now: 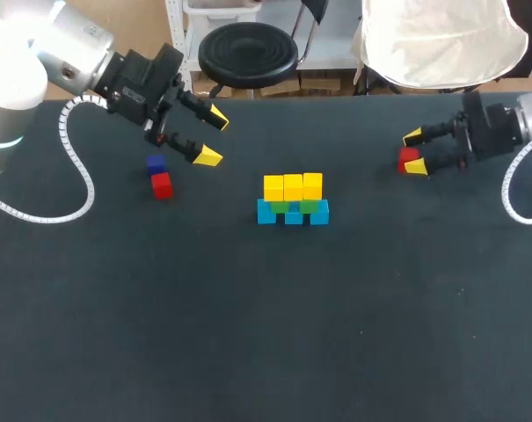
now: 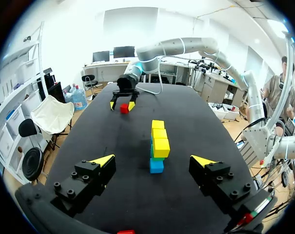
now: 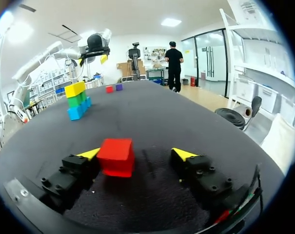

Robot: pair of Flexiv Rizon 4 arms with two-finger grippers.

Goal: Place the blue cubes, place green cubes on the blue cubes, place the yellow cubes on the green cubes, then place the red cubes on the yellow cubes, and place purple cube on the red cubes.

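A stack stands mid-table: blue cubes at the bottom, green cubes on them, yellow cubes on top. My right gripper is at the back right, low over the table, with a red cube between its fingers. In the right wrist view the red cube lies against one finger of that gripper, with a gap to the other. My left gripper hangs open and empty at the back left. A purple cube and a second red cube sit below it.
The white coiled cable of the left arm hangs above the table at the left. The black table's back edge runs just behind both grippers.
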